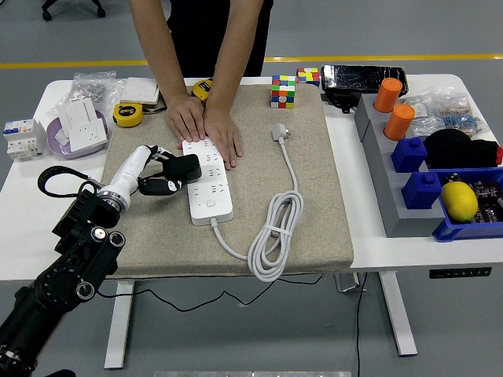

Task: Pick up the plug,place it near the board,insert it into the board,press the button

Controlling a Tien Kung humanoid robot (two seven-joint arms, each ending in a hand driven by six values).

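Observation:
A white power strip (209, 182) lies on the beige mat (314, 196), its cable coiled to the right and ending in a white plug (280, 132). My left hand (167, 174) is shut on a black plug (185, 166), which it holds at the strip's left edge, over its upper sockets. A person's two hands (206, 126) press down on the far end of the strip. My right hand is out of sight.
Two colour cubes (284, 91) sit at the mat's far edge. Yellow tape measures (126, 114), a purple bowl (75, 133) and sockets lie at the left. Blue bins (464, 206), orange cups (393, 108) and a lemon (459, 200) fill the right side.

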